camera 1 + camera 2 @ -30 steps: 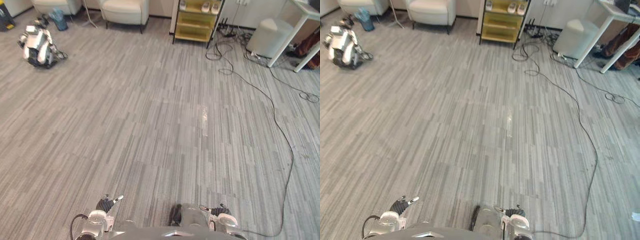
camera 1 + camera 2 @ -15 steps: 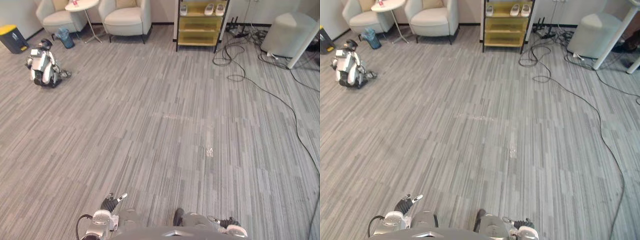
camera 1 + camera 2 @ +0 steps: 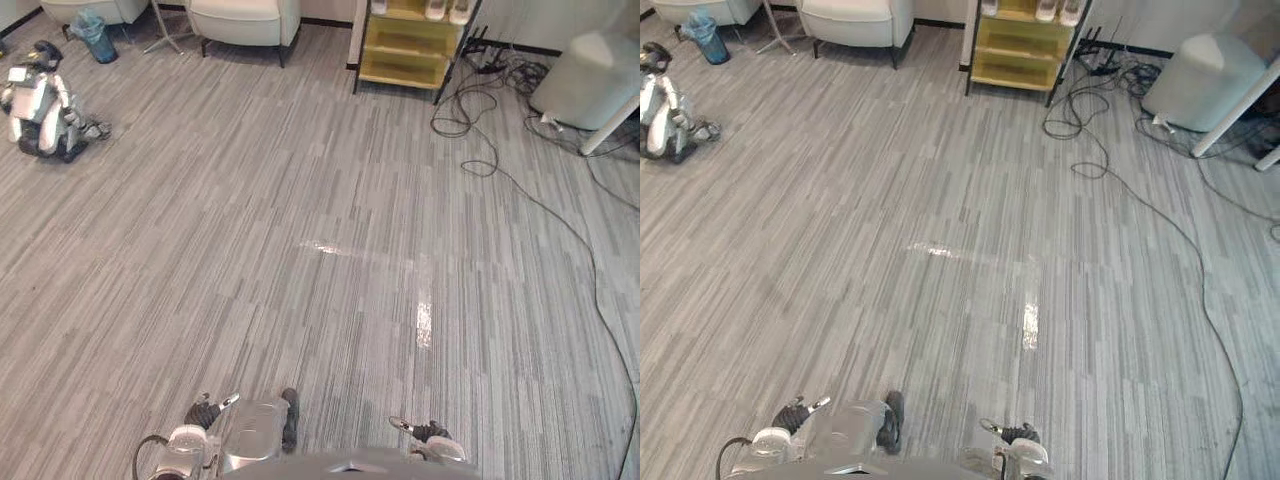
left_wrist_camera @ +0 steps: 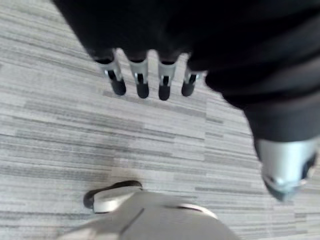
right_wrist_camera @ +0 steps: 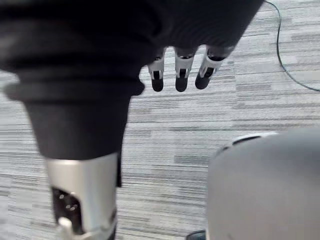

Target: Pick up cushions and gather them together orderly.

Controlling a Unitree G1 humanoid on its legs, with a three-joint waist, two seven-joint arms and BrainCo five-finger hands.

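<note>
Presently, scene: grey striped floor lies open ahead, with a white armchair, a yellow shelf unit and a small robot toy along its far edge.
Cushions: none can be made out on the floor ahead; their place, shape and colour cannot be told from this moment.
Left hand: hangs low at the robot's side, fingers straight and relaxed, pointing to the floor, holding nothing.
Right hand: hangs likewise at the other side, fingers straight, nothing between them.
Reason for posture: judged, both arms hang idle because nothing lies within reach; this looks like walking or searching, not handling.
Task state: no gathered pile and no loose cushion is visible, so how far the task has got cannot be settled.
Hazards: black cables trail across the floor at the right, beside a white pouf; a trip risk if the robot's path runs that way.
</note>
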